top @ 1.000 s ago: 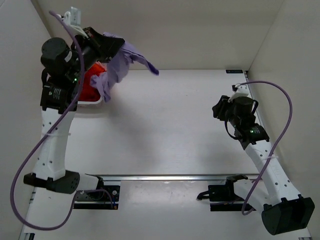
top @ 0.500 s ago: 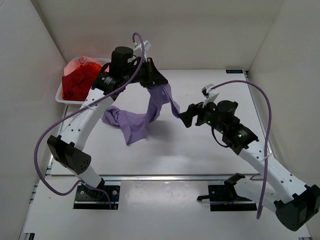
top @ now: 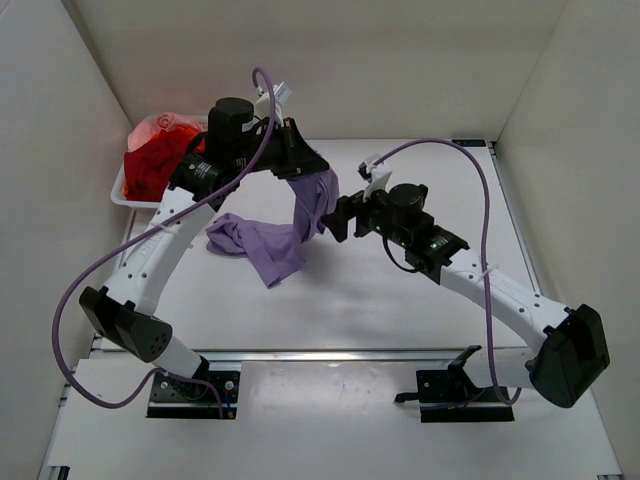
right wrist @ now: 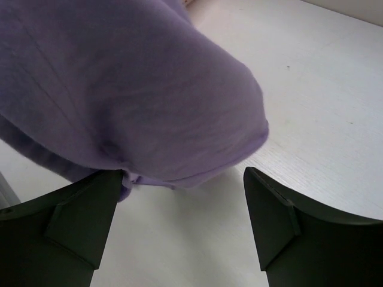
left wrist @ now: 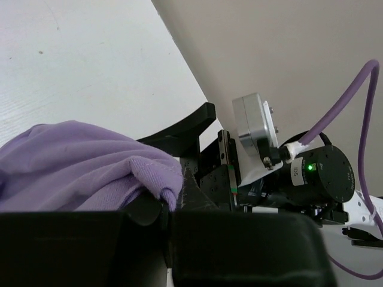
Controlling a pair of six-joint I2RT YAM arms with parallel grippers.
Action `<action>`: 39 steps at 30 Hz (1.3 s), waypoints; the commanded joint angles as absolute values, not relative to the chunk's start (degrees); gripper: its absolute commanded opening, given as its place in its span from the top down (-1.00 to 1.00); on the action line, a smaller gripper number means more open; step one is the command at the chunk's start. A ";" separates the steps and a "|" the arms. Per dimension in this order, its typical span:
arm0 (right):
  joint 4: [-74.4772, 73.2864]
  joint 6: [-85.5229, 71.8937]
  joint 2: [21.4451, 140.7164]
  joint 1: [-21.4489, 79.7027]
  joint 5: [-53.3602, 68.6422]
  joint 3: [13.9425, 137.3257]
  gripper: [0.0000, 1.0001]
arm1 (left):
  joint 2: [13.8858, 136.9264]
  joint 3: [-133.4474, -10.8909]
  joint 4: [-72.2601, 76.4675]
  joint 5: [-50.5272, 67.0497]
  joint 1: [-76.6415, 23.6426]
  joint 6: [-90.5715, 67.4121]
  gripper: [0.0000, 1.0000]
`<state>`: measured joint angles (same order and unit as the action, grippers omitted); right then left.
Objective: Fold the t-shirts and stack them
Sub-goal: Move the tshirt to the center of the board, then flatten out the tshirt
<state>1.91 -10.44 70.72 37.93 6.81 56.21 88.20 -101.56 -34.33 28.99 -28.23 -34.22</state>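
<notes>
A purple t-shirt (top: 270, 240) hangs from my left gripper (top: 305, 165) above the table's middle, its lower part crumpled on the table. The left gripper is shut on a fold of the purple shirt (left wrist: 119, 173). My right gripper (top: 340, 218) is open, right beside the hanging edge of the shirt. In the right wrist view the purple cloth (right wrist: 119, 89) hangs just in front of the gripper (right wrist: 182, 206), not between the spread fingers. A red t-shirt (top: 155, 160) lies bunched in a tray at the back left.
The white tray (top: 125, 195) with the red shirt sits against the left wall. White walls close the table on the left, back and right. The right arm (left wrist: 311, 173) shows close in the left wrist view.
My left gripper has carried the purple shirt from over the tray to the table's middle and holds it there. My right arm has swung left up to the hanging shirt edge.
</notes>
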 commanded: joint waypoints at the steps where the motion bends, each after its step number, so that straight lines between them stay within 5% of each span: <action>1: 7.38 -10.11 72.06 39.99 8.26 60.20 -0.60 | 85.17 -100.64 -33.74 28.74 -27.77 -33.49 1.00; 10: 11.25 -14.06 71.80 42.28 9.05 57.56 -0.63 | 84.73 -98.09 -32.96 27.95 -27.42 -33.58 1.00; 11: 11.42 -14.32 73.02 42.36 9.92 58.09 -0.35 | 84.29 -97.91 -32.70 27.95 -27.25 -33.84 1.00; 12: 10.90 -14.33 74.34 43.06 9.84 58.88 0.29 | 84.46 -97.82 -33.04 27.69 -27.16 -33.75 1.00; 14: 8.53 -14.50 75.23 42.98 8.36 60.73 1.00 | 84.38 -97.30 -33.05 27.60 -26.81 -33.75 1.00; 24: -3.87 -6.34 63.38 37.71 -8.43 69.78 1.00 | 86.40 -112.21 -32.35 31.10 -24.26 -31.90 1.00; 29: -7.54 -2.91 58.19 33.58 -7.12 81.97 1.00 | 86.76 -119.09 -25.68 42.79 -23.90 -38.48 1.00; 35: -13.18 -0.70 55.03 32.88 -0.45 91.31 1.00 | 81.92 -112.25 -15.13 50.88 -25.14 -44.90 1.00; 39: -13.62 -4.90 52.47 21.15 12.69 93.50 0.99 | 79.55 -109.43 -11.34 52.82 -24.79 -47.89 1.00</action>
<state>-15.05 -4.29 56.12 31.20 11.11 88.42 83.20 -111.09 -15.84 49.54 -27.44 -44.88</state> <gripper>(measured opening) 0.008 0.085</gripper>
